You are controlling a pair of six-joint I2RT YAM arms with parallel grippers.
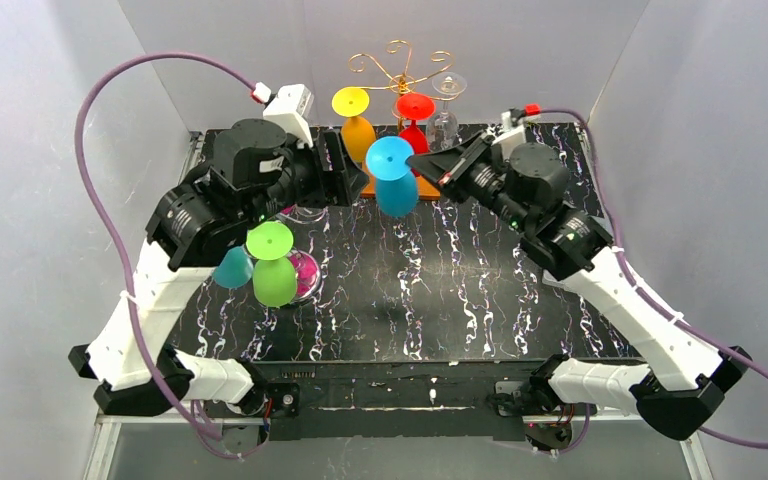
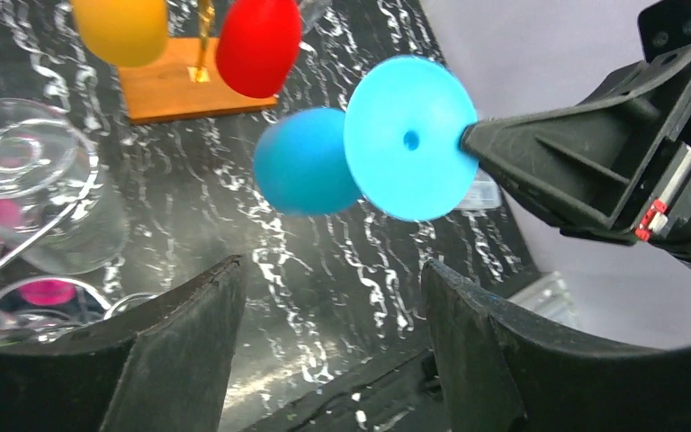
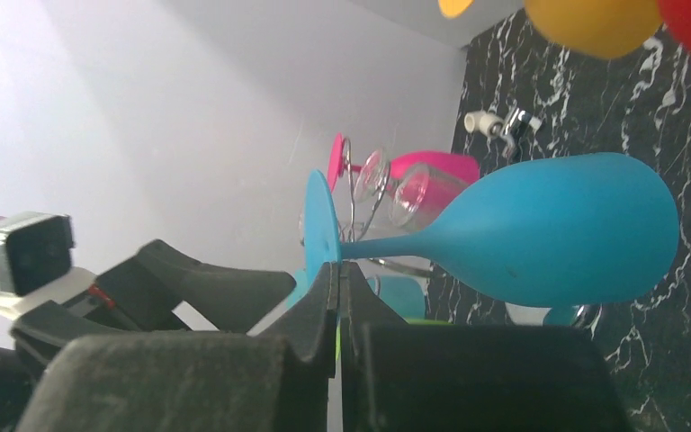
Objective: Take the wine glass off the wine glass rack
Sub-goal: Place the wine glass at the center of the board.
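The blue wine glass [image 1: 396, 182] hangs in the air in front of the gold wire rack [image 1: 400, 62], clear of it, bowl down. My right gripper [image 1: 417, 160] is shut on the rim of its round foot; in the right wrist view the jaws [image 3: 338, 270] pinch the foot's edge, with the stem and bowl [image 3: 558, 229] stretching right. My left gripper [image 1: 356, 180] is open and empty just left of the glass; in its wrist view [image 2: 328, 270] the blue foot [image 2: 409, 139] faces it. Yellow [image 1: 356, 125], red [image 1: 415, 115] and clear [image 1: 447, 105] glasses still hang on the rack.
A green glass [image 1: 273, 268], a teal glass [image 1: 232, 268] and a pink glass [image 1: 305, 268] hang from a silver wire rack on the left of the black marbled table [image 1: 440, 290]. A clear glass [image 2: 31, 180] hangs beside them. The gold rack's wooden base [image 2: 175, 85] is at the back.
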